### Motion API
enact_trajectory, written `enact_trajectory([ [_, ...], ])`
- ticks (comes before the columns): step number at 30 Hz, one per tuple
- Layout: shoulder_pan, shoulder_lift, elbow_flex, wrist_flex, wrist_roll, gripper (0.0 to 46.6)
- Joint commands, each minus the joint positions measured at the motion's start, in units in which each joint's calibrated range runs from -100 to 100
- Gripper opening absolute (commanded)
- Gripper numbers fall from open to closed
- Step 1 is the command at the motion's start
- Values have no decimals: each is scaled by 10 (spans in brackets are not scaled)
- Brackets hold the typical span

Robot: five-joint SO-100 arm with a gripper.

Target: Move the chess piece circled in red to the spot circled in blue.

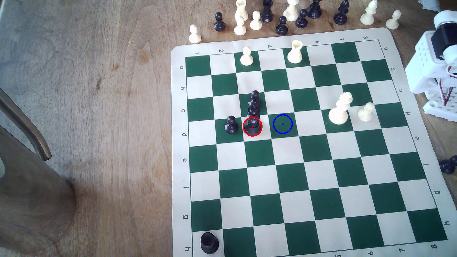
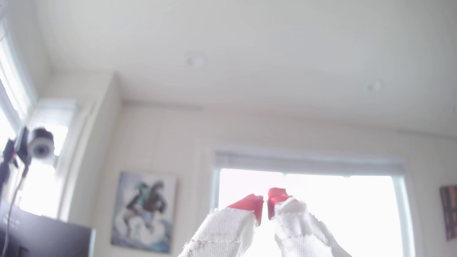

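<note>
The chess piece (image 1: pixel 252 126) is a tall glossy black piece standing on a cream square inside a red ring, left of the board's middle in the exterior view. The spot (image 1: pixel 282 124) is the dark green square directly to its right in that view, marked by a blue ring with a centre dot and nothing on it. Only the arm's white base (image 1: pixel 435 74) shows at that view's right edge, far from the piece. In the wrist view my gripper (image 2: pixel 265 201) points up at the ceiling. Its red-tipped fingers (image 2: pixel 249 203) are nearly touching, with nothing between them.
Another black piece (image 1: pixel 255 98) stands right behind the circled one and overlaps it. A black pawn (image 1: pixel 231 124) is one square to its left. A white king (image 1: pixel 340 108) and a white pawn (image 1: pixel 366 112) stand to the right. A black rook (image 1: pixel 209 243) is at the near corner. Several captured pieces (image 1: pixel 291 14) line the far edge.
</note>
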Motion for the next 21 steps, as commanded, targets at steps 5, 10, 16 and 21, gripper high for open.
enact_trajectory([
  [5,50,1,-113,316,-15,2],
  [10,68,111,-264,562,-45,2],
  [16,11,285,-409,701,-45,2],
  [21,-29,411,-482,743,-57,2],
])
